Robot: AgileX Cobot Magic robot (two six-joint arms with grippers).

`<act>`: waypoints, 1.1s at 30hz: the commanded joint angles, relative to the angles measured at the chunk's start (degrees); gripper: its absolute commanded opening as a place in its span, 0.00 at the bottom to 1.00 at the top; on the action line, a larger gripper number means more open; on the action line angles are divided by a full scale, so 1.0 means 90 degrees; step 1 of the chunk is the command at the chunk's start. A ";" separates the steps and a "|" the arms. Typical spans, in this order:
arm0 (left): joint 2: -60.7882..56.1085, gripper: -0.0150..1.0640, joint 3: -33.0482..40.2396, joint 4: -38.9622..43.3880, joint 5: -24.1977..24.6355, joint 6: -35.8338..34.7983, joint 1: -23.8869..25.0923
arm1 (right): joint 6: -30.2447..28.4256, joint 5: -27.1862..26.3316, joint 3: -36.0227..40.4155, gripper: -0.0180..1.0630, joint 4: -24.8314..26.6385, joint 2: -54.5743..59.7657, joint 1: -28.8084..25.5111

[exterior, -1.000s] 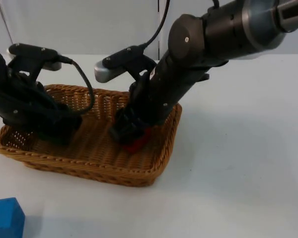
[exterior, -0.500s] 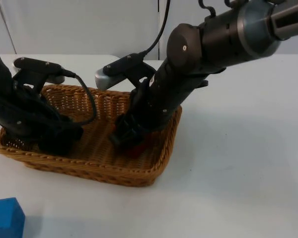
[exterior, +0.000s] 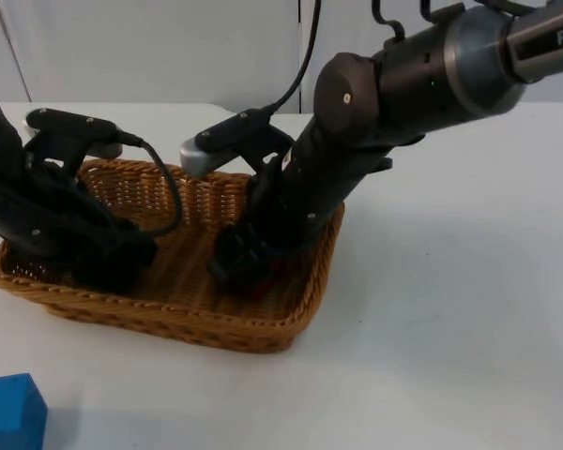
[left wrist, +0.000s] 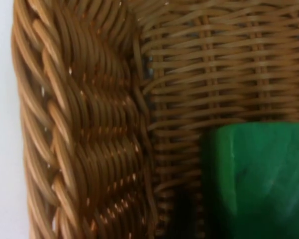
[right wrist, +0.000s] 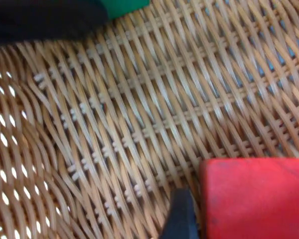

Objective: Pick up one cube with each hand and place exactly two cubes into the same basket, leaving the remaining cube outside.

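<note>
In the top view both arms reach down into a wicker basket. My left gripper is low in the basket's left half. A green cube lies on the woven floor close to the basket wall in the left wrist view. My right gripper is down in the basket's right half, part open around a red cube. One black fingertip stands just off the cube's side just above the weave. A corner of the green cube also appears in the right wrist view. A blue cube sits on the table outside the basket, at the front left.
The white table top stretches to the right and front of the basket. The grey partition wall closes off the back. The two arms stand close together over the basket.
The right arm has sunk lower into the basket, and the red cube is now almost hidden under it in the top view. The left arm dipped slightly, then held still.
</note>
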 commanded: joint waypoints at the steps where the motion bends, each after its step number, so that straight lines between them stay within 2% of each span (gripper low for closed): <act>1: 0.0016 0.75 -0.0007 -0.0069 -0.0070 -0.0033 0.0013 | -0.0004 0.0031 -0.0006 0.59 -0.0025 -0.0033 0.0052; 3: -0.0037 0.85 -0.0007 -0.0069 -0.0041 -0.0033 0.0013 | -0.0004 0.0031 -0.0006 0.59 -0.0025 -0.0091 0.0052; 6: -0.0180 0.90 -0.0007 -0.0069 0.0042 -0.0033 0.0013 | -0.0004 0.0031 -0.0006 0.59 -0.0039 -0.0219 0.0052; 16: -0.1481 0.90 -0.0007 -0.0069 0.0469 -0.0033 0.0013 | -0.0018 0.0279 -0.0006 0.59 -0.0144 -0.1320 0.0052; 26: -0.3683 0.90 -0.0007 -0.0044 0.0893 -0.0033 0.0013 | -0.0018 0.0447 -0.0006 0.59 -0.0265 -0.2707 0.0052; 33: -0.4443 0.90 -0.0007 -0.0059 0.0938 -0.0033 0.0013 | -0.0002 0.0694 -0.0006 0.59 -0.0239 -0.3074 0.0052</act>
